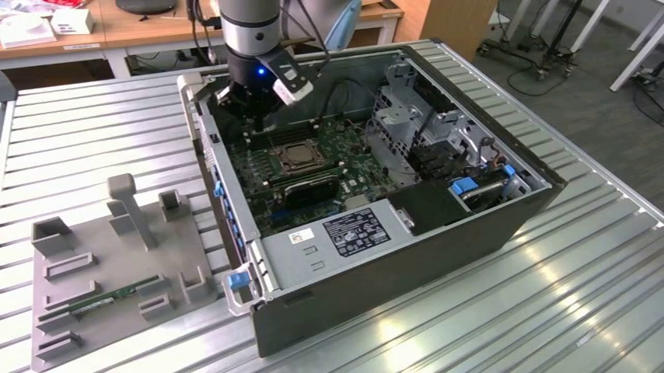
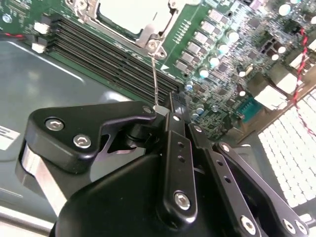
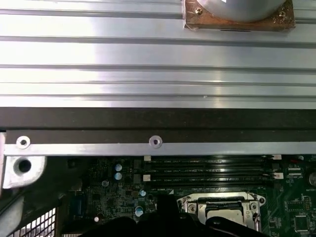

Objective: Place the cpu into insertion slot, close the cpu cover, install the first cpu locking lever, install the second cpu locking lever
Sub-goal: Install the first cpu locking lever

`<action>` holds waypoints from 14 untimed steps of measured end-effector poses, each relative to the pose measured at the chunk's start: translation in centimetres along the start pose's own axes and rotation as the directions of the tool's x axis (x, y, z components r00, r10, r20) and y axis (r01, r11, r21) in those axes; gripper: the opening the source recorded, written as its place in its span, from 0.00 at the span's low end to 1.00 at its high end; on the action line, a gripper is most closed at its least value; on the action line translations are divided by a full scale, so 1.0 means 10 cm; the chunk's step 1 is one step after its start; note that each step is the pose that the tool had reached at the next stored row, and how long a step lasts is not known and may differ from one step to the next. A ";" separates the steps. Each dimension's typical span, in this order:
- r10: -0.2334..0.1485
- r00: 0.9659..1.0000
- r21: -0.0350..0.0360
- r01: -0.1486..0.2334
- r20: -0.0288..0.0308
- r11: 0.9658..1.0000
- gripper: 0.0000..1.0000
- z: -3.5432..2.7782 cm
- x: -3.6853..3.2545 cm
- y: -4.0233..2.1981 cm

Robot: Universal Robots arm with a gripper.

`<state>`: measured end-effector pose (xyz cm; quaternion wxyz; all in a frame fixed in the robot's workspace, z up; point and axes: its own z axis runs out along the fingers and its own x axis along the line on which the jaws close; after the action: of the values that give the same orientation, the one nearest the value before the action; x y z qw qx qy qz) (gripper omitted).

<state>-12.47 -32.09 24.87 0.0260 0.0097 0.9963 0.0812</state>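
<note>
Hand [image 2: 171, 101] pinched shut, tip touching locking lever [image 2: 155, 74], which runs straight fr socket [image 2: 159, 25] corner to hand.

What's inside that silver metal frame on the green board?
The cpu, a silvery-grey square, shows through the opening of the cpu cover. The socket and contacts under it are covered, so they cannot be seen.

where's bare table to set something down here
Bare ribbed table on the exterior view's right of the computer case, and beyond the grey fixture toward the table's far edge. Crowded inside the case, where the gripper hangs over the motherboard.
</note>
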 end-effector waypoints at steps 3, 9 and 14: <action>0.000 1.000 0.000 0.000 0.000 1.000 0.11 0.003 -0.049 0.001; 0.000 1.000 0.000 0.000 0.000 1.000 0.11 0.011 -0.179 0.003; 0.000 1.000 0.000 0.000 0.000 1.000 0.11 0.018 -0.320 0.006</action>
<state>-9.26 -32.08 24.86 0.0260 0.0097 0.9963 0.0812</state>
